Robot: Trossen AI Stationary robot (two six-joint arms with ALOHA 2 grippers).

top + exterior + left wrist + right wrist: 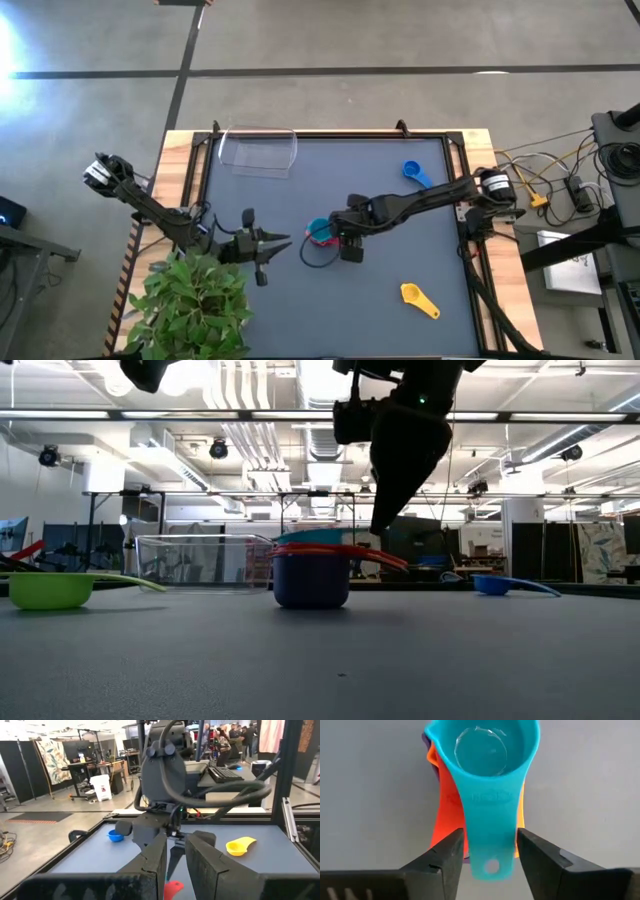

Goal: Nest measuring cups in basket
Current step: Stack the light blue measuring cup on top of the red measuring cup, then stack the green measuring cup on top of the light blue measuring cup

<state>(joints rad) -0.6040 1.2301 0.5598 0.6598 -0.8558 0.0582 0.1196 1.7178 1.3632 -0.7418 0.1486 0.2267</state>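
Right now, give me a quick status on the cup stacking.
Right gripper open astride teal cup handle atop stack. Left gripper idle by plant. Basket empty.

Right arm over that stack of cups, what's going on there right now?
The right gripper hovers over a nested stack of measuring cups mid-table, its jaws open on either side of the teal cup's handle, not clamping it. The teal cup sits on top, with red, orange and purple below. The left gripper waits nearby, holding nothing. A blue cup, yellow cup and green cup lie loose. The basket sits at the far edge with no cups in it.
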